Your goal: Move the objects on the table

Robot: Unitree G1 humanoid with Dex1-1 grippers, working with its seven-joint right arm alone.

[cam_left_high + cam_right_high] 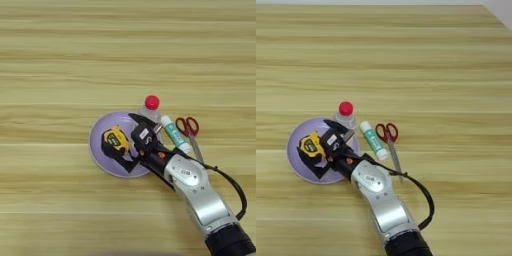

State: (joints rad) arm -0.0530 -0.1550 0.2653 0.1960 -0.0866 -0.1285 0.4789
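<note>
A yellow-and-black tape measure (115, 141) lies on the round lilac plate (99, 152) in the middle of the wooden table (75, 60). My right gripper (131, 142) hovers over the plate's right half and is open. Its two black fingers are spread wide, one toward the plate's far rim and one toward its near rim, with the tape measure just left of the gap. Just behind the plate's right rim stands a clear bottle with a red cap (151, 106). Right of it lie a white-and-green glue stick (175, 134) and red-handled scissors (190, 131).
My silver forearm (200, 192) runs from the bottom right up to the plate, with a black cable (235, 187) looping on its right side. Its wrist passes close to the near ends of the glue stick and scissors.
</note>
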